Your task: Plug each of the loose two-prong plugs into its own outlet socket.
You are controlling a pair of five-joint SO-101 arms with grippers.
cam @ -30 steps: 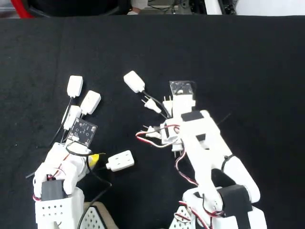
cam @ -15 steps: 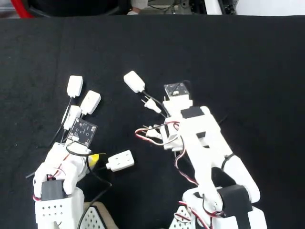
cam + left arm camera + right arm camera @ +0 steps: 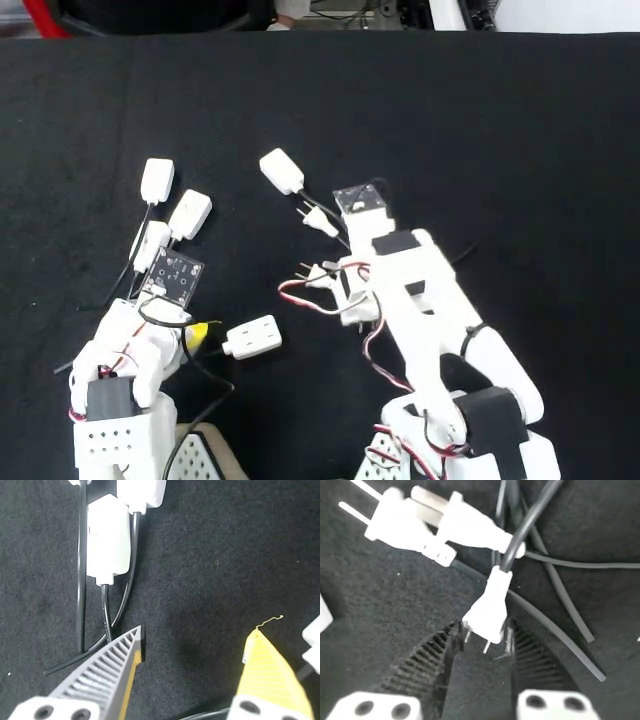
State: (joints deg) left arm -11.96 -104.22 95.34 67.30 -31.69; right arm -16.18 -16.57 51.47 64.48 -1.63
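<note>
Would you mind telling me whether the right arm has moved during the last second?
Yes. In the high view the right arm has drawn back slightly, toward its base.

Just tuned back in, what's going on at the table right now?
The right gripper is down over the cords, closing, with one white plug between its jaws, not clearly clamped yet. Two more plugs lie just beyond. The left gripper hangs open above the black cloth, holding nothing; an outlet socket lies beside it.
</note>
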